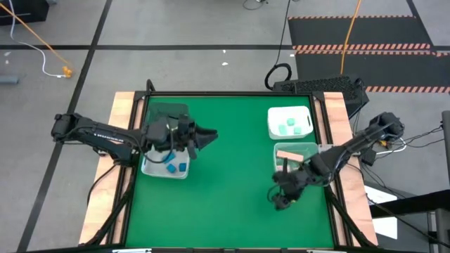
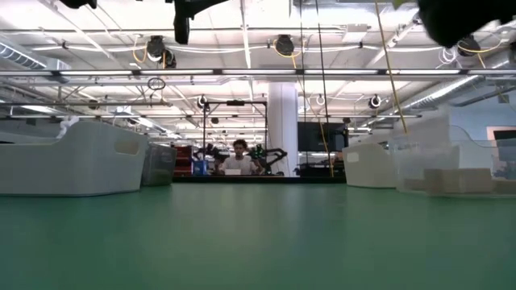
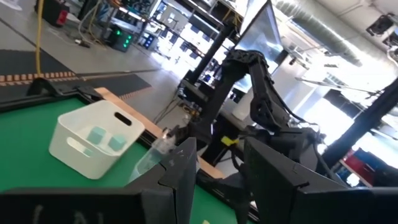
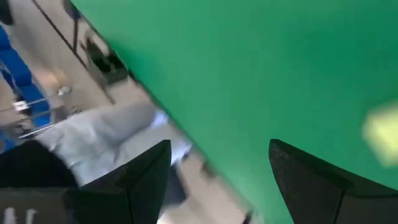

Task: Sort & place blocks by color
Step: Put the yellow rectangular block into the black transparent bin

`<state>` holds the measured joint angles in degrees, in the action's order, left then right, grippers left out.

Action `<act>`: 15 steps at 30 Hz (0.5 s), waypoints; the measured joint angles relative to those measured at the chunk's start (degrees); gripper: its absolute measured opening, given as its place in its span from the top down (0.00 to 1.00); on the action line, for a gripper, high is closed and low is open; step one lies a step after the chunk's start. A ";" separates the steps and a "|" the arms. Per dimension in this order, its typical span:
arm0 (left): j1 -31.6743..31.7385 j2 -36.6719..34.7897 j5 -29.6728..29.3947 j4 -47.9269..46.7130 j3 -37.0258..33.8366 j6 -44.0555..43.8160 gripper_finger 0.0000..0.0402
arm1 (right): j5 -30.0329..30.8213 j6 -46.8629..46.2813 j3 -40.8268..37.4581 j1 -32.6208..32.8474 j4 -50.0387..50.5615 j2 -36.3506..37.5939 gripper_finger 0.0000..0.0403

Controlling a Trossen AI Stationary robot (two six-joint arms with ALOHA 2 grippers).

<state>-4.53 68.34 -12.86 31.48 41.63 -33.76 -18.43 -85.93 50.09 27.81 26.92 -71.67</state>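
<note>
1. The green table [image 1: 232, 176] is serving as my landmark; both dark arms are reaching in over it, one from each side.
2. The left gripper [image 1: 209, 134] is hanging above the table's left half, just past a white bin [image 1: 165, 167] sitting at the left edge. In the left wrist view its fingers [image 3: 180, 165] are standing apart with a plain gap, and nothing is showing between them.
3. Blue blocks [image 1: 176, 168] are lying inside that white bin, partly hidden under the left arm.
4. A dark bin [image 1: 169, 112] is sitting just behind the white one, toward the table's far left corner; I cannot tell what it holds.
5. The right gripper [image 1: 282, 197] is hovering low over the table's right side, near the front. Its fingers [image 4: 146, 168] are spread wide in the right wrist view, with green surface, the table's edge and the floor beyond between them.
6. A blurred yellow patch [image 4: 382, 130] is showing on the green beside that gripper; I cannot tell whether it is a block.
7. A white bin [image 1: 289, 121] is standing at the table's far right corner, holding mint-green blocks [image 1: 288, 126].
8. A clear bin [image 1: 297, 158] is sitting just in front of the white one, with a salmon-pink bar [image 1: 289, 155] lying inside.
9. Far beyond the table, a person [image 2: 239, 160] is sitting in the room.
</note>
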 joint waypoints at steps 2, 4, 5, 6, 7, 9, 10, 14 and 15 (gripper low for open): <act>-0.69 0.00 -0.02 0.00 0.00 0.02 0.66 | -2.54 -5.98 0.00 1.21 -0.03 -0.35 0.35; -1.37 0.00 -0.01 -0.01 0.00 0.02 0.66 | -2.58 -10.40 0.00 2.27 1.28 -0.44 0.35; -1.67 0.00 -0.02 0.00 0.00 0.02 0.66 | -2.20 -12.46 0.00 2.60 2.68 -0.42 0.35; -1.96 0.00 -0.02 -0.03 0.00 0.02 0.66 | -1.07 -14.42 0.00 2.93 4.43 -0.38 0.35; -2.22 0.00 -0.02 -0.05 0.00 0.02 0.66 | 0.28 -16.30 0.00 3.14 6.43 -0.38 0.35; -2.89 0.00 -0.02 -0.04 0.00 0.02 0.66 | 3.50 -19.41 -0.03 3.49 10.81 -0.42 0.35; -3.21 0.00 -0.02 -0.04 0.00 0.04 0.66 | 5.13 -20.77 -0.07 3.56 12.58 -0.45 0.35; -4.40 0.01 -0.02 -0.09 0.00 0.04 0.66 | 11.24 -23.59 -0.07 4.01 15.71 -1.85 0.35; -4.75 0.00 -0.02 -0.10 0.00 0.04 0.66 | 12.73 -23.76 -0.09 4.22 15.68 -2.57 0.35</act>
<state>-9.27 68.34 -12.88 31.39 41.63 -33.71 -5.70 -109.69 50.00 32.03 42.60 -74.25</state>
